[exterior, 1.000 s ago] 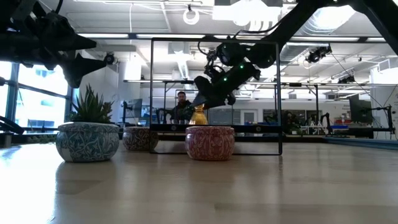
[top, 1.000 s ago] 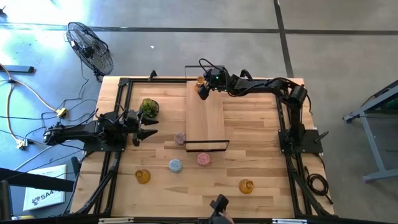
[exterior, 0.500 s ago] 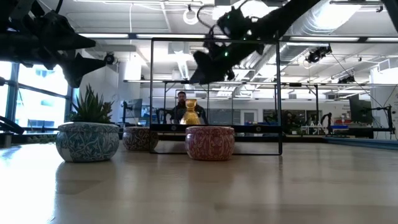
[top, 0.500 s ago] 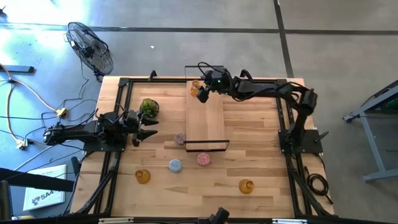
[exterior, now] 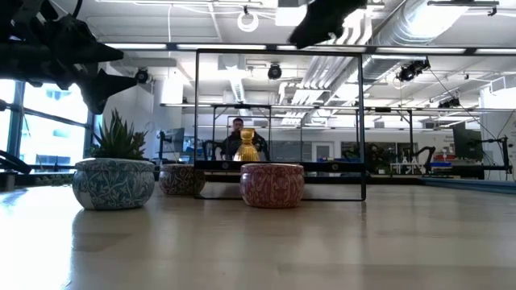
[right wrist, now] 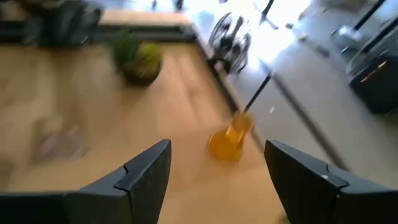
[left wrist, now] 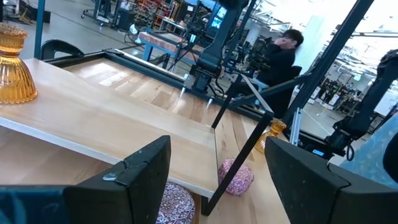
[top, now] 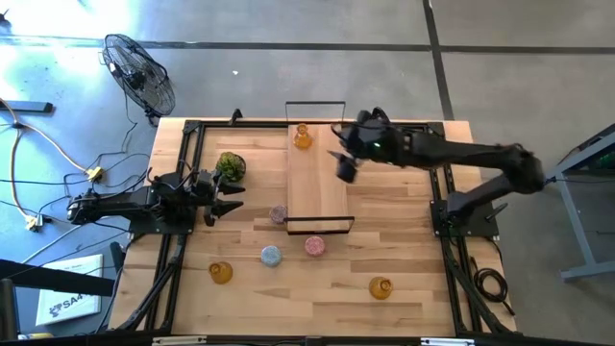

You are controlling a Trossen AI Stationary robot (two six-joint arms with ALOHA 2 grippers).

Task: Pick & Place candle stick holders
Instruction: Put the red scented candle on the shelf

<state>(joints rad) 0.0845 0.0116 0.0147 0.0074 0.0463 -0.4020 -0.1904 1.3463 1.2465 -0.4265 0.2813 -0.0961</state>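
Observation:
One amber holder (top: pixel 302 137) stands upright on its base at the far end of the raised wooden board (top: pixel 318 183); it also shows in the low view (exterior: pixel 248 147) and the right wrist view (right wrist: pixel 230 140). My right gripper (top: pixel 343 165) is open and empty, high above the board, to the right of that holder. Two pink holders (top: pixel 279 214) (top: pixel 315 246) and a light-blue one (top: pixel 272 256) stand on the table near the board's near end. Two more amber ones (top: pixel 221 273) (top: pixel 381 287) stand by the near edge. My left gripper (top: pixel 219 197) waits open at the left.
A green potted plant (top: pixel 230 166) stands just beyond my left gripper. The board has a thin black wire frame at its near end (top: pixel 320 225) and far end (top: pixel 315 104). A fan (top: pixel 140 74) stands on the floor past the far left corner. A person (exterior: pixel 235 129) shows behind the table.
My right gripper has let go of the amber holder, which now stands alone on the board's far end. The gripper has risen high and drawn back toward the table's right edge and a little toward the near edge.

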